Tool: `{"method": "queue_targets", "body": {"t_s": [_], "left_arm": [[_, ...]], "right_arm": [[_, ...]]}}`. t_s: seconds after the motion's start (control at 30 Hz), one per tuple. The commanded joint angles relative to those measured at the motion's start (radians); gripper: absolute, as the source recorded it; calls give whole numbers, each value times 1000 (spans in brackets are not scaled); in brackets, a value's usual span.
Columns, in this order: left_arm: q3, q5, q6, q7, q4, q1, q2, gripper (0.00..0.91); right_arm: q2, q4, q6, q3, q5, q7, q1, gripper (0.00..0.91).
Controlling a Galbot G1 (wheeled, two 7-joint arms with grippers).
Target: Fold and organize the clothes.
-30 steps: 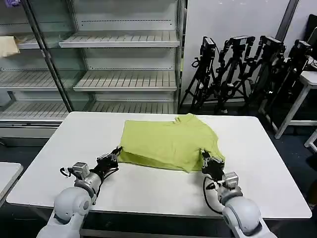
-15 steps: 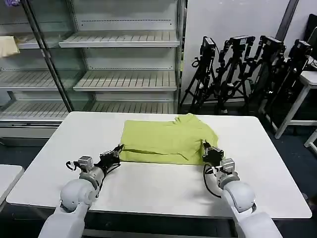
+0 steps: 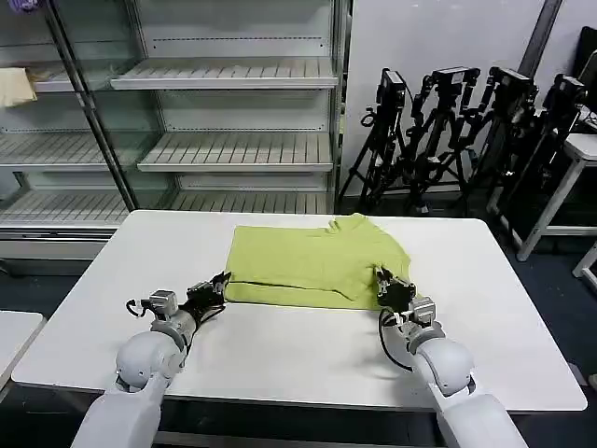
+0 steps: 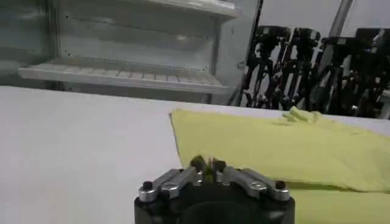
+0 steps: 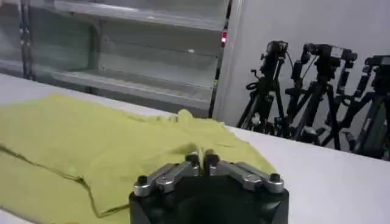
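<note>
Lying mid-table (image 3: 522, 308) is the T-shirt (image 3: 312, 261), already doubled into a rough rectangle, with a sleeve or collar bump at the far edge. The left gripper (image 3: 216, 287) is pinching its near left corner, fingers pressed together on the cloth. The right gripper (image 3: 387, 285) is pinching the near right corner likewise. Judging by shape, at least one fold is done; further folding and tidying are remaining.

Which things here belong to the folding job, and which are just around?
Job: lime yellow-green thin fabric T-shirt; left gripper and right gripper, each pinching its near hem.
Around: white table; empty metal shelving; black tripods.
</note>
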Motion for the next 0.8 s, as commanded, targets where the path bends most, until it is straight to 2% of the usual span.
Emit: {"method": "queue_targets", "body": {"t_s": [0.03, 0.17, 0.37, 0.4, 0.43, 0.5, 0.53, 0.6, 0.8], "left_arm": [[-12, -37, 47, -17, -158, 90, 44, 907], [0, 9, 82, -22, -188, 152, 44, 907], [10, 41, 83, -34, -137, 144, 48, 907], [13, 46, 84, -34, -129, 140, 47, 907], [14, 50, 84, -36, -123, 137, 46, 907], [18, 59, 84, -38, -105, 127, 42, 897], [19, 61, 84, -39, -100, 125, 41, 625], [19, 64, 83, -41, -90, 120, 41, 10], [26, 75, 83, -37, -77, 112, 38, 10]], "right_arm": [[-35, 113, -63, 71, 25, 18, -117, 907], [-49, 138, -82, 132, 30, 39, -205, 907], [-61, 166, -115, 174, 67, 51, -266, 907], [-62, 171, -126, 176, 75, 53, -276, 191], [-63, 174, -133, 176, 80, 55, -280, 0], [-65, 172, -139, 174, 86, 45, -287, 0], [-64, 168, -139, 172, 87, 43, -287, 0], [-63, 165, -138, 167, 95, 41, -284, 0], [-63, 161, -130, 160, 112, 31, -269, 0]]}}
